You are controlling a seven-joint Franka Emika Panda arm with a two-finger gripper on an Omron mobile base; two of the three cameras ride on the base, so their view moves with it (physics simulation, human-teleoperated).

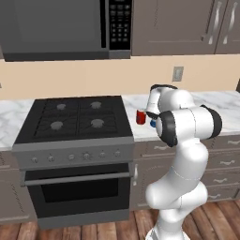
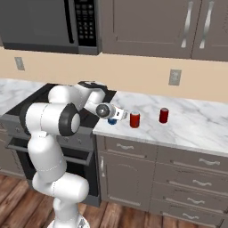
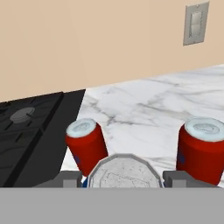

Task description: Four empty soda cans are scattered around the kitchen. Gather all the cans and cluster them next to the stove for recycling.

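Gripper [image 2: 116, 116] clenched on a blue can [image 3: 124, 171] low over the counter [image 2: 196, 124], just right of the stove [image 1: 75, 122], 2 red cans [image 2: 134, 120] upright nearby, outlet [image 3: 194, 24] on wall

- The counter [image 2: 196, 120] is white-grey marble and runs right of the stove [image 1: 75, 119], with dark cabinet fronts below it.
- One red soda can [image 2: 134, 119] stands upright on it near the stove's edge.
- Second red can [image 2: 164, 115] stands further right, apart from the first one.
- In the hand view, a third can [image 3: 124, 171] with a silvery top sits right up close between the two.
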